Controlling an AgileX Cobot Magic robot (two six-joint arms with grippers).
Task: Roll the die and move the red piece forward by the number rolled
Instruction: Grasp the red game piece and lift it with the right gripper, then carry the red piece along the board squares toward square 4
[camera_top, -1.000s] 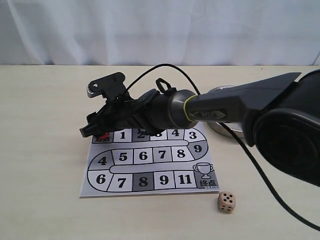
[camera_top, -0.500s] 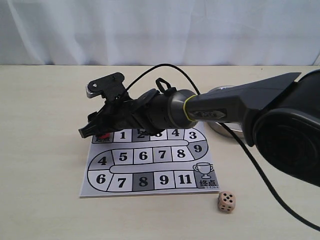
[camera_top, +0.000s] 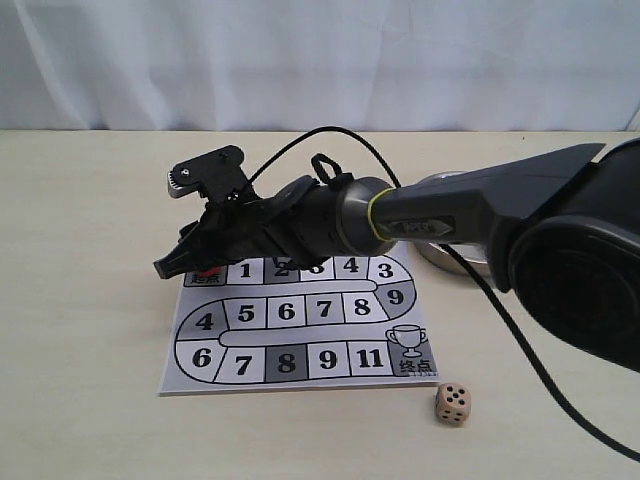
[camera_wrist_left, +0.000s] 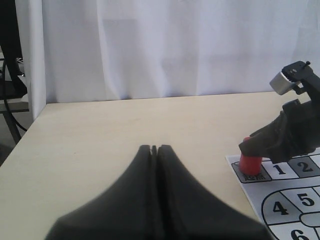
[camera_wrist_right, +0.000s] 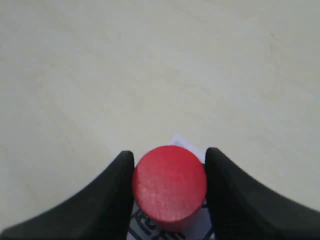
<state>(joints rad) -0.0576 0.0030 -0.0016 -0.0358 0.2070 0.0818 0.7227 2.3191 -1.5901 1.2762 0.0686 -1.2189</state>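
Note:
The red piece (camera_wrist_right: 169, 185) stands upright on the start square at the corner of the paper board (camera_top: 300, 340). My right gripper (camera_wrist_right: 170, 161) reaches across the board and is shut on the piece, one black finger against each side. From the exterior view only a sliver of the red piece (camera_top: 208, 270) shows under the right gripper (camera_top: 185, 262). The light-wood die (camera_top: 452, 402) rests on the table off the board's near right corner, a face with several black pips showing. My left gripper (camera_wrist_left: 154, 148) is shut on nothing, hovering over bare table well away from the red piece (camera_wrist_left: 250, 162).
A silver metal bowl (camera_top: 455, 260) sits behind the right arm, past the board's far right corner. A black cable loops over the arm and trails toward the near right. White curtain closes off the back of the table.
The right gripper has shifted a little to the left over the start square. The die and the board have not moved.

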